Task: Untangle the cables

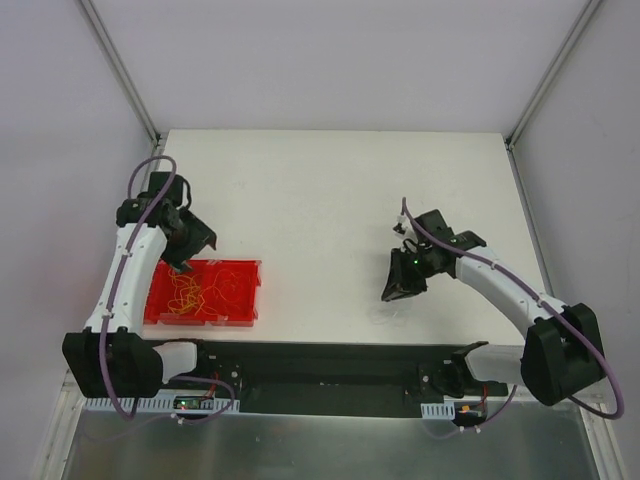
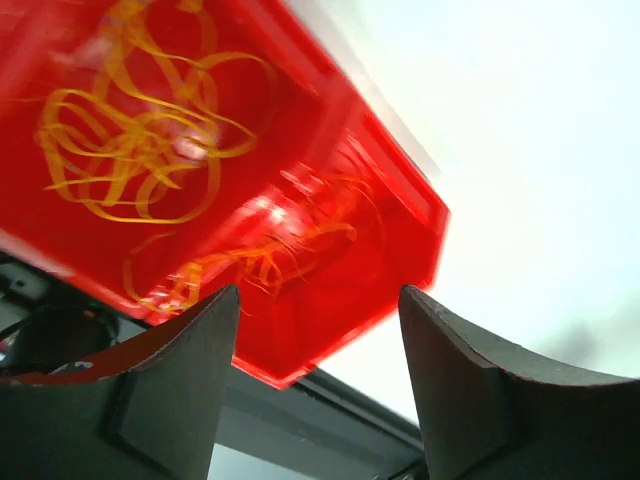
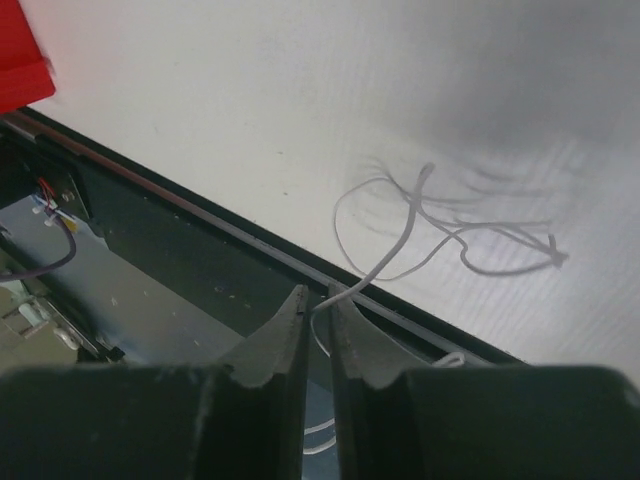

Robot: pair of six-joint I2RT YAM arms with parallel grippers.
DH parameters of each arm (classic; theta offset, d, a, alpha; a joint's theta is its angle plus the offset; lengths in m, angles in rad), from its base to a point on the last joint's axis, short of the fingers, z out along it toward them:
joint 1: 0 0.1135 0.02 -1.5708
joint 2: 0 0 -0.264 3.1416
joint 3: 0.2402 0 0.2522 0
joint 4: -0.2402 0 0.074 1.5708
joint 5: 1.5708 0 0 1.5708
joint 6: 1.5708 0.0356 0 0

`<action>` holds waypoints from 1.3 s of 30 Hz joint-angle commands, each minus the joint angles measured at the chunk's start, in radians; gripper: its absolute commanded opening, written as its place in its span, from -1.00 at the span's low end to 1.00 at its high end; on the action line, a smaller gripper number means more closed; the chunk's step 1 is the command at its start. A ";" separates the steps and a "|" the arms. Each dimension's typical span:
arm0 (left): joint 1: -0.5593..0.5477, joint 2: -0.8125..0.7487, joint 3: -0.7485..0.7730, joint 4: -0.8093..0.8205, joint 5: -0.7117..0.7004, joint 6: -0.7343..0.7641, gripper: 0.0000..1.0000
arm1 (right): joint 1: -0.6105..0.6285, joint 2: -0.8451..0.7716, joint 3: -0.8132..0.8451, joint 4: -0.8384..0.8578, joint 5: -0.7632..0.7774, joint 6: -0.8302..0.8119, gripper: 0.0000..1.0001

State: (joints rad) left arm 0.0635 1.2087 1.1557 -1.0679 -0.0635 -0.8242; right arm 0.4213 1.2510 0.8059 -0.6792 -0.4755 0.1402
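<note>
A red tray (image 1: 254, 292) lies at the table's near left and holds loose orange-yellow cables (image 1: 196, 294). My left gripper (image 1: 185, 265) hovers over the middle of the tray's far edge. In the left wrist view it (image 2: 320, 300) is open, with nothing between its fingers (image 2: 190, 370), and the tray wall (image 2: 385, 255) and curled cables (image 2: 130, 140) lie below. My right gripper (image 1: 396, 292) is at the table's near right. In the right wrist view it (image 3: 320, 300) is shut on a thin white cable (image 3: 400, 235), which hangs in loops over the table top.
A black rail (image 1: 330, 362) runs along the table's near edge, below the right gripper in the wrist view (image 3: 180, 195). A corner of the red tray (image 3: 20, 60) shows at the upper left of the right wrist view. Metal frame posts (image 1: 120, 70) stand at the back corners.
</note>
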 commanded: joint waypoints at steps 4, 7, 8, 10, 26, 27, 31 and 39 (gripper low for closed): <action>-0.305 0.017 0.090 0.101 0.149 -0.006 0.47 | 0.134 0.033 0.089 0.007 0.064 0.070 -0.62; -0.427 0.054 0.150 0.143 0.151 0.019 0.64 | 0.135 0.005 0.032 0.029 0.058 0.091 -0.41; -0.457 0.083 0.173 0.155 0.163 0.042 0.66 | 0.134 -0.004 0.017 0.029 0.057 0.096 -0.30; -0.525 0.144 0.215 0.186 0.209 0.085 0.65 | 0.135 -0.041 -0.011 0.027 0.066 0.105 -0.10; -1.073 0.800 0.596 0.165 0.363 0.372 0.93 | 0.001 -0.815 -0.027 -0.154 0.540 0.150 0.24; -1.088 0.843 0.625 0.157 0.357 0.378 0.95 | -0.001 -0.853 -0.017 -0.158 0.551 0.151 0.24; -1.136 0.989 0.742 0.068 0.279 0.398 0.97 | 0.001 -0.887 0.018 -0.223 0.589 0.138 0.23; -1.177 1.117 0.779 0.010 0.168 0.401 0.34 | -0.001 -0.868 0.056 -0.250 0.604 0.084 0.22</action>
State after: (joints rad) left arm -1.1065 2.3074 1.9034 -0.9657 0.1997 -0.4461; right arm 0.4248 0.3660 0.8108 -0.9005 0.0887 0.2672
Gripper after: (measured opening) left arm 0.801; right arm 0.612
